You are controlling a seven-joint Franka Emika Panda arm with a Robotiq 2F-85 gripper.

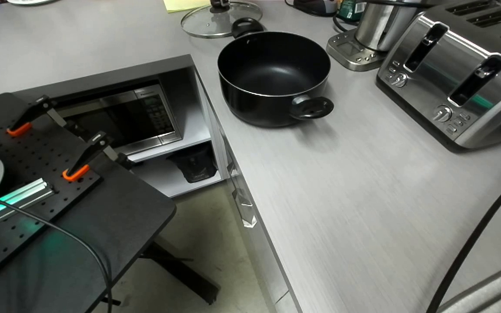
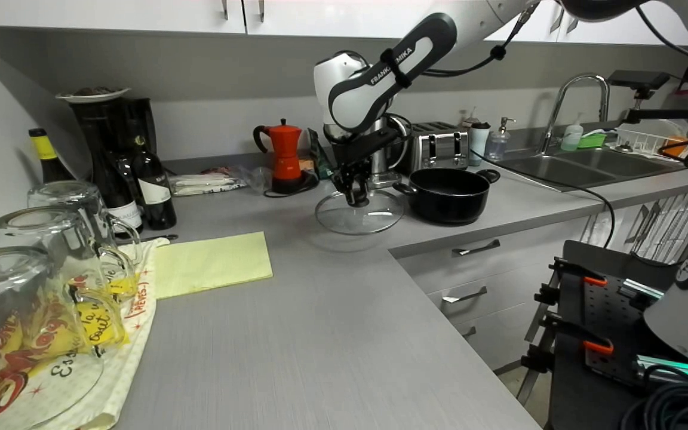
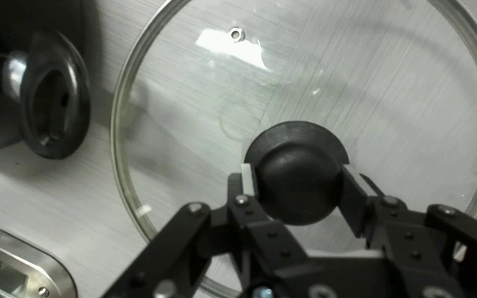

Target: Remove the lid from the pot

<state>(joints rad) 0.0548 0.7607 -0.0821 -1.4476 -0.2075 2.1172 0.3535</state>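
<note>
Since the counter (image 1: 342, 195) held the uncovered pot (image 1: 272, 80) at ten o'clock in the wrist view, swinging that way could have rapped the glass lid (image 3: 292, 91) against it; a weak pinch might have let it fall. The lid was off, just beside the pot; whether it touched the counter, you couldn't tell. Around your gripper (image 3: 299, 180), the kettle base (image 3: 19, 269) stood at eight, the pot's handle (image 3: 78, 89), likeliest snag, at ten. You had the knob (image 3: 298, 169) clasped from both sides.

Open black pot (image 1: 273, 82), glass lid (image 2: 361, 218) just beside
</note>
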